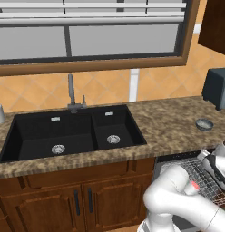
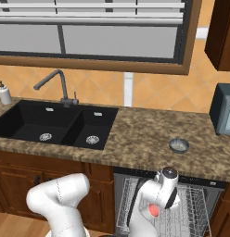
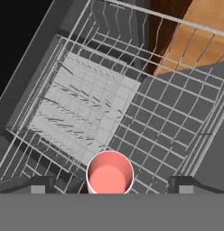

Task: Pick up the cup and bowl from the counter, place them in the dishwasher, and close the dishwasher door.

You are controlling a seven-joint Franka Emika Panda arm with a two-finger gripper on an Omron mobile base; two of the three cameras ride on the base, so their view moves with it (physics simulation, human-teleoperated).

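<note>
At the bottom centre of the hand view, the red cup (image 3: 110, 173) stands upright in the dishwasher (image 3: 145, 113) rack, between the hand's (image 3: 111, 184) spread fingertips, untouched. The bowl (image 2: 179, 145) sits on the bench (image 2: 144, 134), centre right.

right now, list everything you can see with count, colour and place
counter: one, brown speckled, under the window
sink: one, black, double, set in the counter
faucet: one, grey, behind the sink
bowl: one, grey, on the counter, right
toaster: one, dark grey, counter's far right
soap bottle: one, white, left of the sink
dishwasher: one, open, pale wire rack out
cup: one, pink inside, in the rack
gripper: fingers open either side of the cup
</note>
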